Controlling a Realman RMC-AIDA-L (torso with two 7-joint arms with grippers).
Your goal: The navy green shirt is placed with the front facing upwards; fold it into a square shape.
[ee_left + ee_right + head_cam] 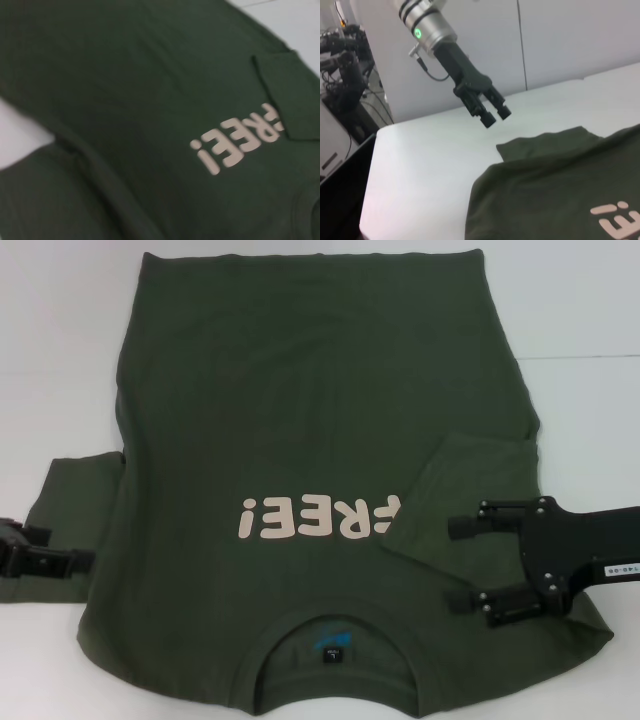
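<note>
- One navy green shirt [300,420] lies face up across the middle of the white desk [590,320], collar nearest the robot at 6 o'clock and hem away at 12, so the pink "FREE!" print [318,517] reads upside down in the head view.
- Of its two sleeves, the right sleeve [470,490] is already turned inward over the chest, its edge covering the first letter of the print; I judge this the opening fold of the squaring-up.
- The left sleeve [70,510] lies flat and spread out at 9 o'clock, not yet folded.
- One small dark label [331,653] shows inside the neck.
- Two tools are in view. The right tool [462,567] hovers over the folded sleeve at 4 o'clock, fingers spread apart and pinching nothing, well clear of the cloth.
- The left tool [85,562] sits at 8 o'clock, over the left sleeve's near edge; the right wrist view shows its fingers [489,119] spread apart above the desk, holding no cloth, likely poised for the matching fold.
</note>
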